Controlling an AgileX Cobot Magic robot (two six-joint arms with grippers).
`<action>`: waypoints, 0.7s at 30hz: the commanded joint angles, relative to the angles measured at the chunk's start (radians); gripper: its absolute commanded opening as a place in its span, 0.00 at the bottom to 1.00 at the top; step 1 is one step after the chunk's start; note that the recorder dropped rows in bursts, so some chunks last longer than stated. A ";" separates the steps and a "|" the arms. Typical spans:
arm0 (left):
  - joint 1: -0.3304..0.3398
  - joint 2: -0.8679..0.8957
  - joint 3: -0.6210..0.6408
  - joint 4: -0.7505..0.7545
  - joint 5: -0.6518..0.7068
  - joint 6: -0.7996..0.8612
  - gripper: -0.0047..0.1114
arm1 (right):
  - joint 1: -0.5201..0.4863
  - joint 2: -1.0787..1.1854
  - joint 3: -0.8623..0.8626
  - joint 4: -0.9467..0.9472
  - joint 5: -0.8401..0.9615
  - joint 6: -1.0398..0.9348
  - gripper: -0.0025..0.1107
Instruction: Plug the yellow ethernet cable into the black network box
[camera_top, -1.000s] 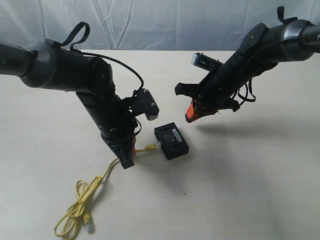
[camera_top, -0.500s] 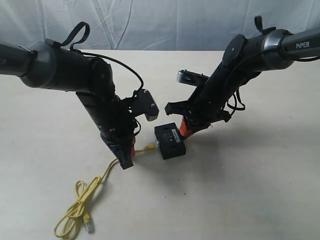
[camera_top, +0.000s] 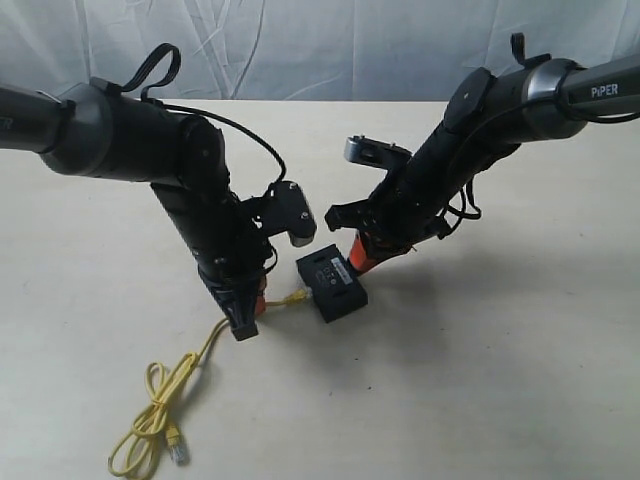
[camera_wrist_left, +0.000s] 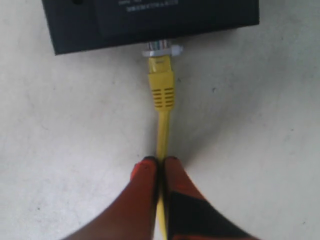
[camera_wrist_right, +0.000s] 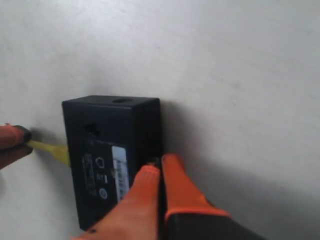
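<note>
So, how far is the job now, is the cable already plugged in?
Done: the left gripper has its jaws shut on the yellow ethernet cable behind its plug. In hand: the plug's clear tip is at one side of the black network box, whose opposite side the shut right gripper touches. Left: clear plastic shows outside, so pushing it fully home likely remains.

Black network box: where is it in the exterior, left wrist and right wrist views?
Exterior: the black network box sits near picture centre, slightly low.
Left wrist: the box runs along the top edge, cut off by the frame.
Right wrist: the box is left of centre, reaching the lower part.
Shared landmark: the yellow ethernet cable, with its plug at the box's side.
</note>
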 joint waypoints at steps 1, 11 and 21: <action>-0.003 -0.002 -0.009 0.002 -0.013 0.011 0.04 | 0.002 0.000 -0.005 0.030 0.017 -0.101 0.01; -0.003 -0.002 -0.009 -0.042 -0.030 0.011 0.04 | 0.004 0.000 -0.005 0.109 0.083 -0.106 0.01; -0.003 -0.002 -0.009 -0.038 -0.030 0.011 0.04 | -0.002 -0.002 -0.005 -0.102 -0.012 0.003 0.01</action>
